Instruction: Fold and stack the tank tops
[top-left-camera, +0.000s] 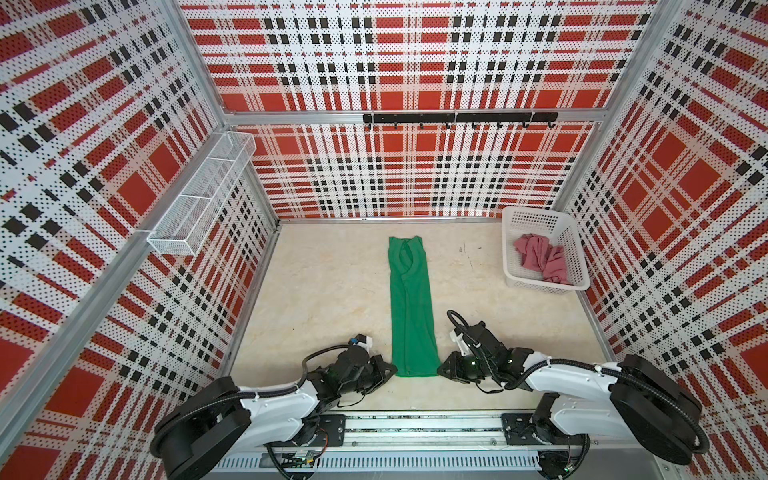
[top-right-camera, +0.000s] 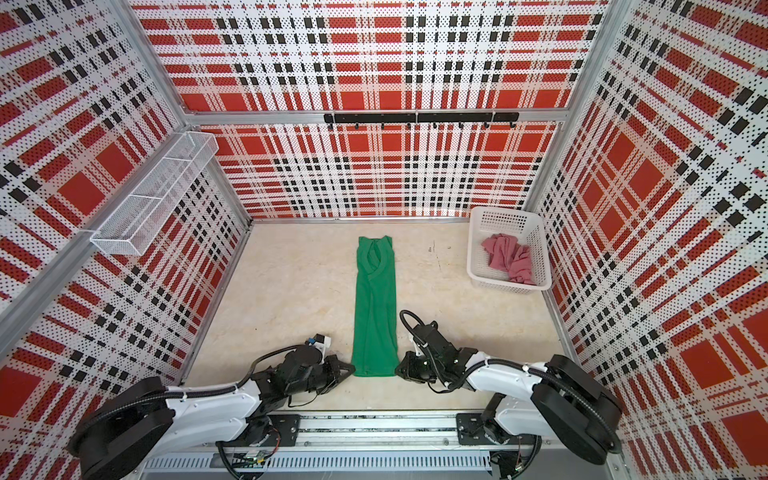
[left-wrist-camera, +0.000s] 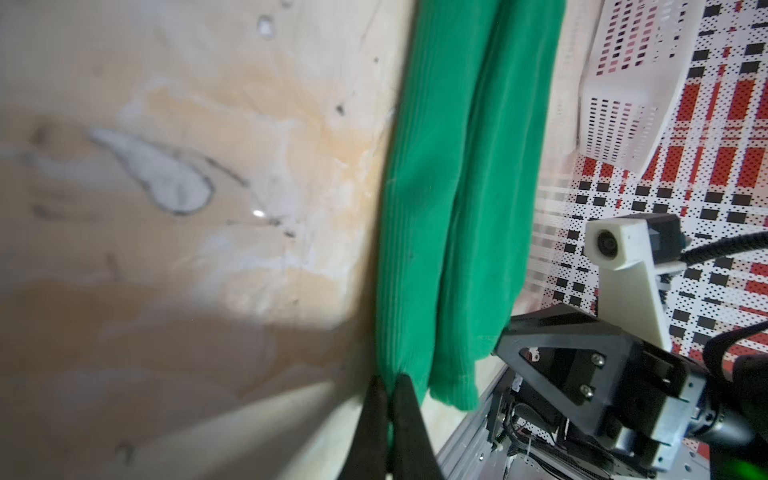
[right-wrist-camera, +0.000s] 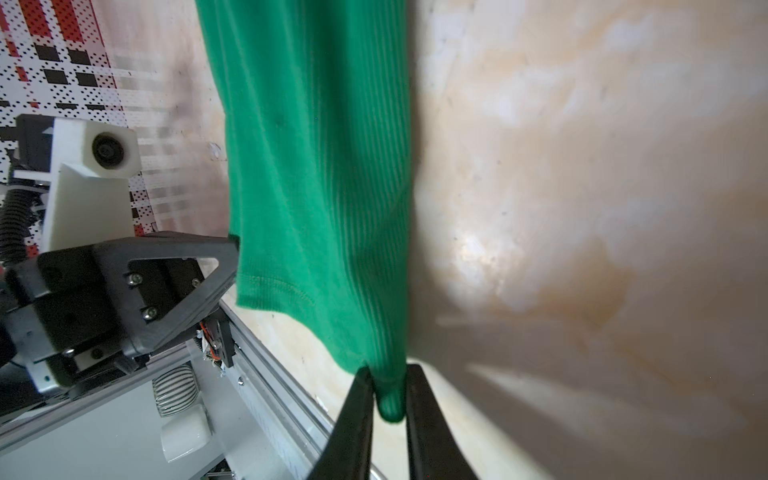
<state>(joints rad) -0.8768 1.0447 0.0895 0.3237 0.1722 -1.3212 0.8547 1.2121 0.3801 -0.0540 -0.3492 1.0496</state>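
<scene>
1. Shows the green tank top (top-left-camera: 411, 307) at the centre of both top views, a long narrow strip flat on the pale marble-look tabletop (top-left-camera: 324, 291). Straps toward the upper part of the frame, hem toward the lower edge. Looks already folded lengthwise, judging by the two layers lying side by side in the left wrist view.
2. Finds the left gripper (left-wrist-camera: 386, 384) clenched on one hem corner, with green cloth pinched between the black fingers at the lower middle of the left wrist view.
3. Finds the right gripper (right-wrist-camera: 386, 388) grasping the opposite hem corner, with a small bunch of green cloth caught between its fingers at the lower middle of the right wrist view.
4. Points, as a judgement, to the crosswise fold as the step in hand: hem to be carried up toward the straps, not yet done.
5. Places the pink tank top (top-left-camera: 542, 259) crumpled inside the white perforated basket (top-left-camera: 536, 222), right of centre, near the far right corner. Unfolded.
6. Puts progress well under half. Leaves the green crosswise fold, the whole of the pink fold, and the stacking.
7. Takes in, further out, a white wire shelf (top-left-camera: 199, 195) at the left of the frame, a black hook rail (top-left-camera: 457, 117) across the upper middle, and red, white and black plaid walls.
8. Reads no brand, label or writing anywhere. Notes only small dark marks (top-left-camera: 462, 248) on the tabletop right of the straps, too small to make out.
</scene>
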